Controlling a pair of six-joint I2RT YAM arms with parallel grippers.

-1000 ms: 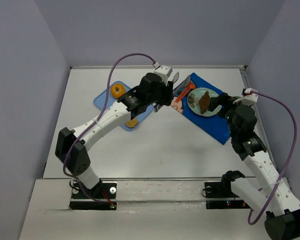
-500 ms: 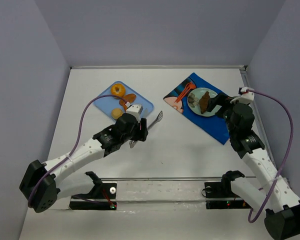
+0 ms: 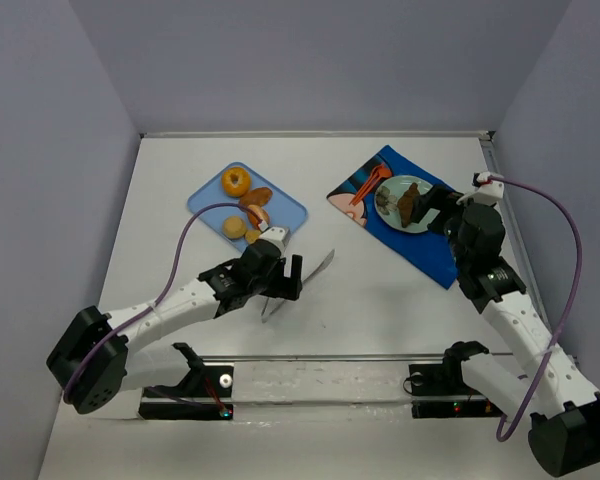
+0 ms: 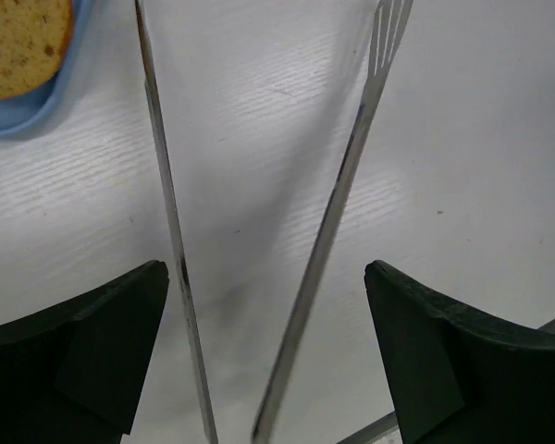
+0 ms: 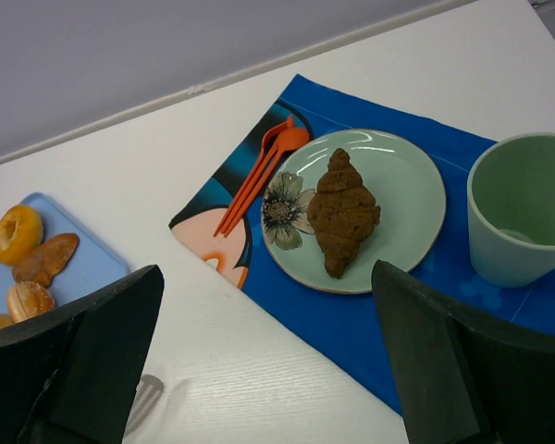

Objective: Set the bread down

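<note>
The bread [image 3: 409, 204], a dark brown lumpy chunk, lies on the pale green plate [image 3: 388, 213] on the blue placemat; it also shows in the right wrist view [image 5: 342, 211]. My right gripper [image 3: 435, 208] is open and empty just right of the plate, with its fingers wide apart [image 5: 266, 268]. My left gripper [image 3: 285, 277] is open at mid-table. Metal tongs [image 3: 318, 265] lie spread between its fingers [image 4: 264, 268]. Neither tong arm [image 4: 351, 157] visibly touches a finger. The tongs rest on the table.
A blue tray [image 3: 280, 208] at the back left holds an orange doughnut [image 3: 235, 181], a glossy roll [image 3: 257, 196] and tan round pieces [image 3: 235, 227]. A green cup [image 5: 523, 213] and orange cutlery [image 5: 259, 171] sit on the placemat [image 5: 351, 324].
My left arm has pulled back from beside the plate to mid-table, bringing the tongs with it. The bread stays on the plate. My right arm has barely moved.
</note>
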